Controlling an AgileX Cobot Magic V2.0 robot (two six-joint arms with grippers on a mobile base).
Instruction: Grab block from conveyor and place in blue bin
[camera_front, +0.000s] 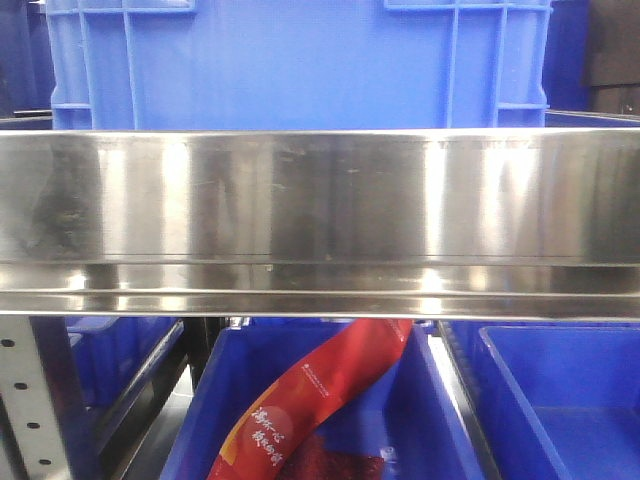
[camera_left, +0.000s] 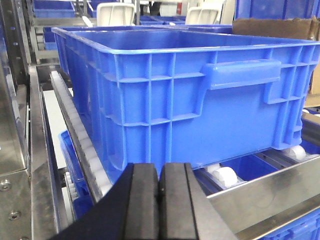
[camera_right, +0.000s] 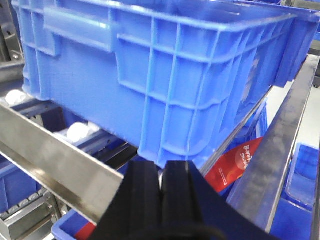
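Note:
The block is out of view in every frame. A large blue bin (camera_left: 190, 95) with ribbed walls and a moulded handle stands on white rollers behind a steel rail; it also shows in the right wrist view (camera_right: 165, 75) and in the front view (camera_front: 300, 60). My left gripper (camera_left: 159, 172) is shut and empty, its black pads pressed together just below the bin's near wall. My right gripper (camera_right: 161, 172) is shut and empty, below the bin's near corner.
A wide shiny steel rail (camera_front: 320, 225) crosses the front view. Below it sit lower blue bins (camera_front: 560, 400), one holding a red printed packet (camera_front: 320, 395), also seen in the right wrist view (camera_right: 235, 165). White rollers (camera_left: 225, 176) and steel rack posts (camera_front: 35, 400) flank the bin.

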